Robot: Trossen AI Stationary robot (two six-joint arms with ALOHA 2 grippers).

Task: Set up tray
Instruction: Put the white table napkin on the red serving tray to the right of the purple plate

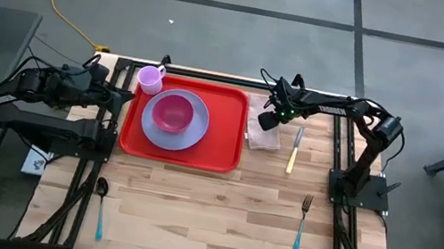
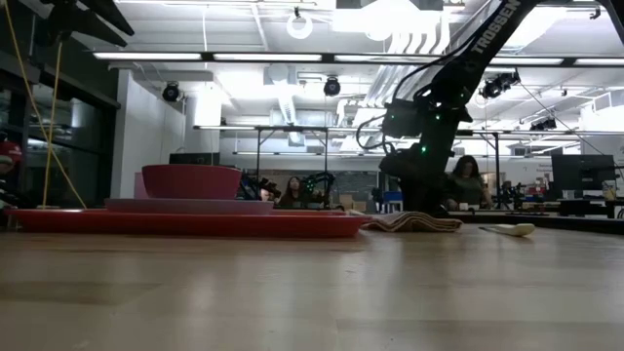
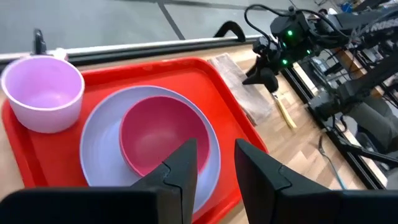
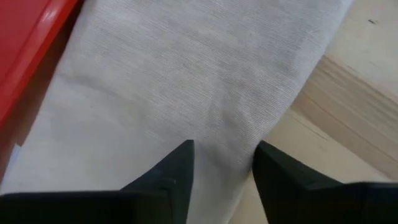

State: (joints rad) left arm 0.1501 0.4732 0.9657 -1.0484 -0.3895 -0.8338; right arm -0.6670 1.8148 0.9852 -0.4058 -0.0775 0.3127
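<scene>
From above, we cannot see where the right tool (image 1: 271, 117) meets the folded cloth (image 1: 262, 136); the arm's dark bulk covers its fingertips. In the right wrist view the red tray (image 4: 25, 43) is cut off at the edge, only a corner of its rim showing. At counter height the bowl (image 2: 191, 181) and plate (image 2: 190, 206) appear only side-on, their insides hidden. The fork (image 1: 302, 221) and spoon (image 1: 100, 205) are too small for detail. People in the room behind are small but visible.
</scene>
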